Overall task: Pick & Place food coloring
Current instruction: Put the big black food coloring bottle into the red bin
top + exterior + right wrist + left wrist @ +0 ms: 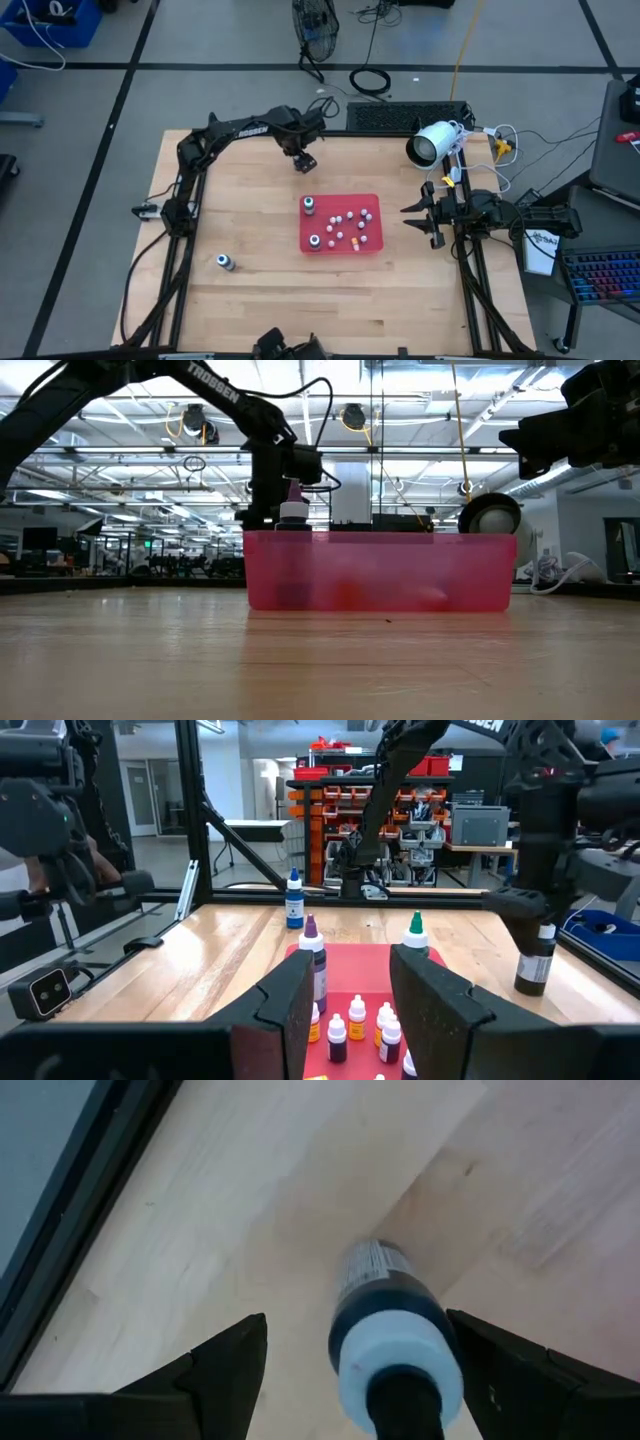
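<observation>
risk: tipping | left gripper (350, 1380) fingers parted around, not pinching, dark white-capped plastic food-coloring bottle (385, 1320) | far-left table: brushing topples it

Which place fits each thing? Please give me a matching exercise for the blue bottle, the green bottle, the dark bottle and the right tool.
1 blue bottle
2 green bottle
3 dark bottle
4 right tool

A inside the red tray
B between the left tool's open fingers
C beside the tray, open and empty
D alone on the table, outside the tray

Pairs: 1-D, 2-A, 3-B, 4-C.
</observation>
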`<action>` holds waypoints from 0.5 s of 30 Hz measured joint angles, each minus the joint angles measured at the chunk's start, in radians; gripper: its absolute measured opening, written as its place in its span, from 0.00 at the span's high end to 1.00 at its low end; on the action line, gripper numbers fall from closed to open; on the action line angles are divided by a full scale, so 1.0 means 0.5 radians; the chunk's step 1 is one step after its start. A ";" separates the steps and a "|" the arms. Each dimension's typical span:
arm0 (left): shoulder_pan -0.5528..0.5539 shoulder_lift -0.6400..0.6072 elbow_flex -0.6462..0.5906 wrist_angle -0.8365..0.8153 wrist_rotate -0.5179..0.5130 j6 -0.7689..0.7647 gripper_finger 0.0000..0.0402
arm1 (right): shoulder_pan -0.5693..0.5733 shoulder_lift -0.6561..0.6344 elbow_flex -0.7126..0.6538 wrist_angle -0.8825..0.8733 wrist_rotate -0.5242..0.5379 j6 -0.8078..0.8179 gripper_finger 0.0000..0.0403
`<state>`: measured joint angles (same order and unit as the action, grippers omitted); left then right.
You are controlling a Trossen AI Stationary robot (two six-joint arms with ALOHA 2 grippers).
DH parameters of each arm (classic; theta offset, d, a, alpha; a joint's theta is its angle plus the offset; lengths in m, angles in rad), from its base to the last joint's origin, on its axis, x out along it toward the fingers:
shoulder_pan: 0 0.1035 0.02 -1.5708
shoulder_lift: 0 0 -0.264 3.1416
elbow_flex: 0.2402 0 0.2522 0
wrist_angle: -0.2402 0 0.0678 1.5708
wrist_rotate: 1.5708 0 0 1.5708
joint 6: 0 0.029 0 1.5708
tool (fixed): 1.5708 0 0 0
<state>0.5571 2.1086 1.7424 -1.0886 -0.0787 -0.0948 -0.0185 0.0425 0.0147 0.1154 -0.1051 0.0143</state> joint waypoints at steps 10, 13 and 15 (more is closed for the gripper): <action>-0.001 -0.001 -0.067 0.102 -0.036 0.021 0.26 | 0.000 0.000 0.000 -0.001 0.000 0.000 0.69; 0.000 -0.002 -0.067 0.105 -0.038 0.021 0.26 | 0.000 0.000 0.000 0.000 0.000 0.000 0.69; 0.000 -0.001 -0.067 0.105 -0.037 0.022 0.26 | 0.001 0.000 0.000 0.000 0.000 0.000 0.69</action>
<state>0.5571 2.1079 1.7088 -1.0363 -0.0975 -0.0841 -0.0181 0.0425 0.0147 0.1151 -0.1051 0.0143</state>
